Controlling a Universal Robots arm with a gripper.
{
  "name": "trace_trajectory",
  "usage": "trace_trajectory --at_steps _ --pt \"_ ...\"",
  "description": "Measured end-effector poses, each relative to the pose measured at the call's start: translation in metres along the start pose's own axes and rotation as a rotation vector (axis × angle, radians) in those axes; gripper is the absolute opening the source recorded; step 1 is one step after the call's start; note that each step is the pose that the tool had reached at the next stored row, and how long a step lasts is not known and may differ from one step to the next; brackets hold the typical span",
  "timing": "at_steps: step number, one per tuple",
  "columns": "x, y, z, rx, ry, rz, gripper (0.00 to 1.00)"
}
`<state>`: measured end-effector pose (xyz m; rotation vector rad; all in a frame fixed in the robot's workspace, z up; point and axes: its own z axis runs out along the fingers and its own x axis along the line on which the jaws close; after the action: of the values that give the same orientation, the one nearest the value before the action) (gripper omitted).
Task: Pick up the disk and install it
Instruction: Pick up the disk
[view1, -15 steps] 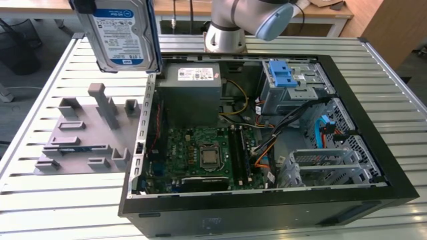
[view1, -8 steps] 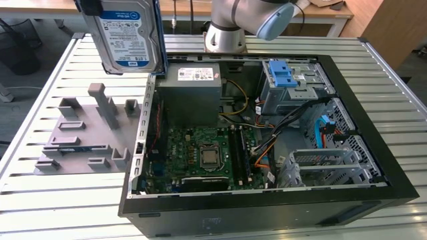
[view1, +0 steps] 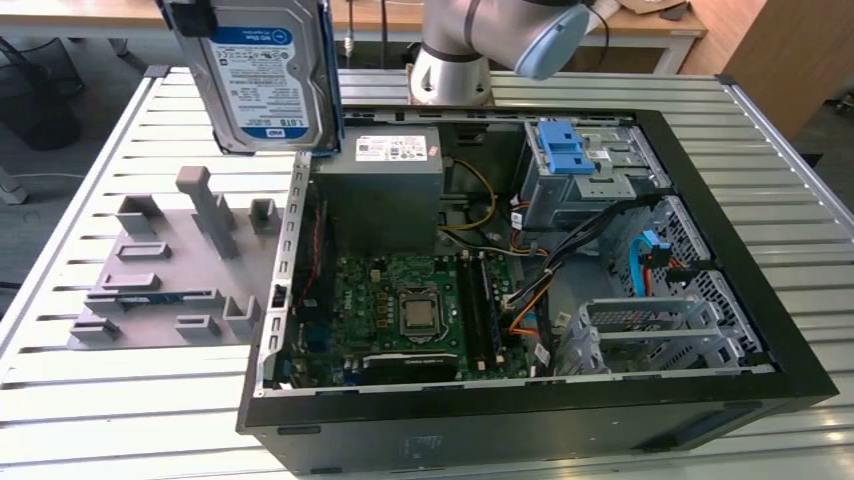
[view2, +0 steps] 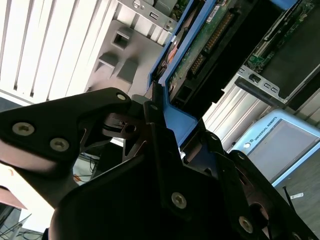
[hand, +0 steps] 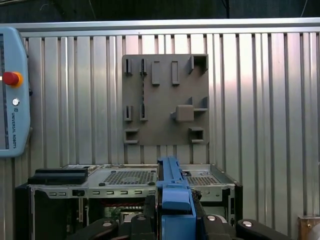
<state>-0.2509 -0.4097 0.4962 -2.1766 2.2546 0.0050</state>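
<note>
Hanging in the air on its edge is the disk (view1: 260, 80), label facing the exterior view. It's lifted off the counter (view1: 120, 400) and sits at the exterior view's left, above the far corner of the open computer case (view1: 534, 420).

The gripper (view2: 175, 125) is pinched down on the disk's blue carrier rail (view2: 172, 107). In the second wrist view you can see the black fingers (view2: 155, 130) pressed against that rail, with the green circuit-board side of the drive running away from them. Grabbing it by the edge makes sense to me: the flat faces and the board don't get squeezed, and the long body points straight down, free of the fingers.

The first wrist view looks down the rail at the grey slotted holder plate (hand: 165, 100) beside the case. My guess is those slots are there to stand parts upright so they can be taken from above.

The case lies on its side with the panel off, so the drive cage with the blue latch piece (view1: 577, 150) can be reached from overhead. The disk is well apart from that cage, so install isn't done yet.
</note>
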Motion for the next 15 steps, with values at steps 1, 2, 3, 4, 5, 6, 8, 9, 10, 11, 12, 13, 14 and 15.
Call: trace_trajectory --at_steps 1,2,3,4,5,6,8,9,10,11,12,13,14,15 --pt "0.0009 -0.0013 0.0 -0.0001 0.0 0.0 0.36" --pt "0.0018 -0.0026 0.0 -0.0001 0.0 0.0 0.36" --pt "0.0026 -0.0039 0.0 -0.0001 0.0 0.0 0.36" --pt "0.0034 -0.0051 0.0 -0.0001 0.0 0.0 0.36" --pt "0.0041 -0.0064 0.0 -0.0001 0.0001 0.0 0.36" --pt "0.0048 -0.0078 0.0 -0.0001 0.0001 0.0 0.36" --pt "0.006 -0.0103 0.0 -0.0001 0.0 0.0 0.36" --pt "0.0064 -0.0116 0.0 -0.0002 0.0001 0.0 0.36" --pt "0.0068 -0.0128 0.0 -0.0001 0.0001 0.0 0.36" --pt "0.0069 -0.0138 0.0 -0.0001 0.0 0.0 0.36" --pt "0.0071 -0.0143 -0.0001 -0.0002 0.0001 0.0 0.36" --pt "0.0072 -0.0147 -0.0001 -0.0002 0.0001 0.0 0.36" --pt "0.0072 -0.0147 0.0 -0.0001 0.0001 0.0 0.36" --pt "0.0072 -0.0148 0.0 -0.0001 0.0 0.0 0.36"
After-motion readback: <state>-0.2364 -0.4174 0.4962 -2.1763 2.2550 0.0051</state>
